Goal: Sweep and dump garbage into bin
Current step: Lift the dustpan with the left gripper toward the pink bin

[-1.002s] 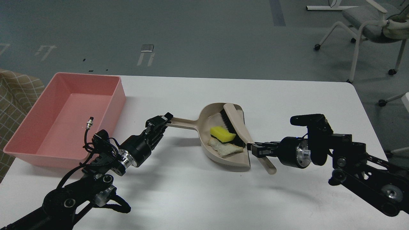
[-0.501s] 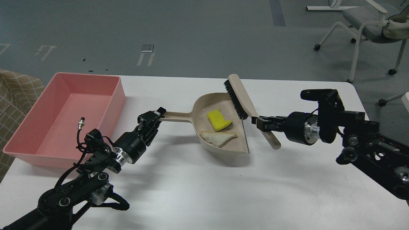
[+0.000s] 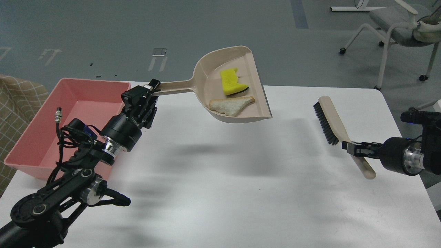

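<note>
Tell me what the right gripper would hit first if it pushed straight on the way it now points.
The right gripper, shut on the brush handle, points left over the white table. Beyond the brush it holds, I can't tell whether the table top, the left arm's wrist or something else comes first in its path, as depth is unclear.

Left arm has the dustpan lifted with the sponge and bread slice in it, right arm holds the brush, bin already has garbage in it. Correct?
Not quite: the pink bin has no garbage in it in the head view. The rest holds. The left gripper has the dustpan lifted with the yellow sponge and bread slice in it, and the right gripper holds the brush.
</note>
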`<state>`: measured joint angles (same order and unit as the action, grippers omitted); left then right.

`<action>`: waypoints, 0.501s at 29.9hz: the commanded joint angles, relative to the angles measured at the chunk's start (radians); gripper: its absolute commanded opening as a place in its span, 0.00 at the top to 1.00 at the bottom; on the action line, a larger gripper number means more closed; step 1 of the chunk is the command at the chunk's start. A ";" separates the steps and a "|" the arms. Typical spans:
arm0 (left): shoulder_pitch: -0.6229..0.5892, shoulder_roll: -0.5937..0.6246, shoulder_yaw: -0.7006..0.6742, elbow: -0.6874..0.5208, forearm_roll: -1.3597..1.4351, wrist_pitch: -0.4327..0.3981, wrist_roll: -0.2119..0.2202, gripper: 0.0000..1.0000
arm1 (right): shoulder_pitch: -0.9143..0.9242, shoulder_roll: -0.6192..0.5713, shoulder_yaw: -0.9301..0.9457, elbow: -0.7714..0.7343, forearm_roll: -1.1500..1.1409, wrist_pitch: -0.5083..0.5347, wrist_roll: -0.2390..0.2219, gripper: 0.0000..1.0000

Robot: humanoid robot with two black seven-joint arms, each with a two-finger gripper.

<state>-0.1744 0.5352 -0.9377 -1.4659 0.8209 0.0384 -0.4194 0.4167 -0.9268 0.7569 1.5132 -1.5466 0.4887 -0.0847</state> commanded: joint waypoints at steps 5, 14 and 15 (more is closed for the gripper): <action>0.113 0.221 -0.143 -0.011 -0.071 -0.064 -0.028 0.81 | -0.059 -0.015 0.006 -0.025 0.000 0.000 0.002 0.96; 0.349 0.293 -0.432 0.071 -0.115 -0.248 -0.052 0.81 | -0.061 0.014 0.006 -0.034 0.000 0.000 0.003 0.95; 0.361 0.293 -0.462 0.096 -0.117 -0.261 -0.052 0.81 | -0.061 0.020 0.007 -0.034 0.000 0.000 0.003 0.95</action>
<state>0.1506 0.8268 -1.3312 -1.4122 0.7066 -0.1918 -0.4715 0.3560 -0.9185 0.7626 1.4788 -1.5457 0.4887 -0.0813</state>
